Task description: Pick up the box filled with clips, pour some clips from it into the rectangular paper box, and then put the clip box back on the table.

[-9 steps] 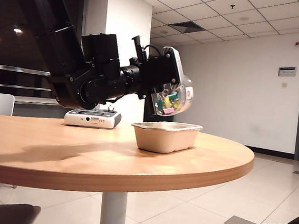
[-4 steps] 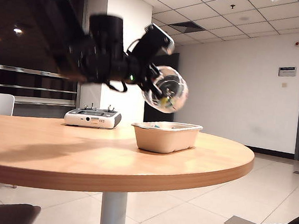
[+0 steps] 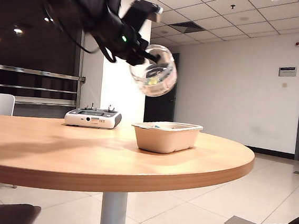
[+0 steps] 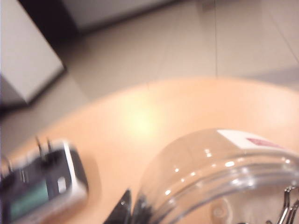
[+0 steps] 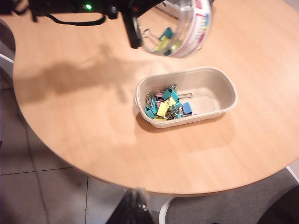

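Your left pincer (image 3: 144,58) is clamped tight on the box filled with clips (image 3: 154,71), and it holds that clear jar up in the air, well above the table (image 3: 82,153). The rectangular paper box (image 3: 166,136) sits on the table below the pincer and a little off to one side. From the right wrist view you can see a heap of clips (image 5: 164,105) lying in one end of the paper box, so the pouring looks done to me. Some clips show inside the jar too, so it is not empty. That leaves the last step: putting the jar back down on the table. For that you need to turn the jar so its open side faces up, so nothing more falls out. Then bring the pincer down over a bare bit of table, away from the paper box and away from the grey remote control (image 3: 92,118) that sits behind and below the pincer. Let go only when the jar sits flat on the wood. Your right pincer (image 5: 133,210) hangs off past the table edge, far from the jar, and only a dark blurry bit of it shows, but it is shut.
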`<state>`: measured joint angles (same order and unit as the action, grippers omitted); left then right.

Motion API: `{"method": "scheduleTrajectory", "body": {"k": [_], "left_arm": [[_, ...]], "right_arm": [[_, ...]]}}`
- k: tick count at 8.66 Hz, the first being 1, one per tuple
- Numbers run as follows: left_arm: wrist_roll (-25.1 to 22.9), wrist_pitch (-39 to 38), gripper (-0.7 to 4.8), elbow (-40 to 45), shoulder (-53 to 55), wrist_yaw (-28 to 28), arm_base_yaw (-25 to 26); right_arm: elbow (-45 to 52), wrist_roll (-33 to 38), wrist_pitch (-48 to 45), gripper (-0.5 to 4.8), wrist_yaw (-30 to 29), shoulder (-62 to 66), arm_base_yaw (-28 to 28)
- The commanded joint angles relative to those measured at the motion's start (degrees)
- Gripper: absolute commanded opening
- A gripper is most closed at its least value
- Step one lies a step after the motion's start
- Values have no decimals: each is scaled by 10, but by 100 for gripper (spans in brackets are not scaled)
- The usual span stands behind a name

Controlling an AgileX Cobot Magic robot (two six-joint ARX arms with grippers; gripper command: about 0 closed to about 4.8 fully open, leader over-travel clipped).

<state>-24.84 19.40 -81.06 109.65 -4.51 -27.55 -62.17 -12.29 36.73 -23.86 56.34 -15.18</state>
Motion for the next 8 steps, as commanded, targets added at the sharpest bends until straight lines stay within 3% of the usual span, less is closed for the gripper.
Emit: {"method": "scheduleTrajectory", "body": {"k": [1, 2, 3, 4, 5, 8], "left_arm": [[119, -193, -6, -2, -68, -20, 16], [160, -343, -6, -2, -108, -35, 40], [163, -479, -6, -2, -101, -33, 78], [163, -515, -6, -2, -48, -30, 125], [167, -540, 247, -3, -41, -44, 128], [169, -540, 247, -3, -86, -47, 128]], "right_arm": [[-3, 3, -12, -1, -22, -5, -1], [-3, 3, -18, -1, -22, -9, -1], [-3, 9, -20, -1, -22, -10, -1], [-3, 31, -23, -1, -33, -10, -1], [-3, 31, -50, -1, -31, -10, 0], [-3, 31, -94, -1, -31, -10, 0]]}}
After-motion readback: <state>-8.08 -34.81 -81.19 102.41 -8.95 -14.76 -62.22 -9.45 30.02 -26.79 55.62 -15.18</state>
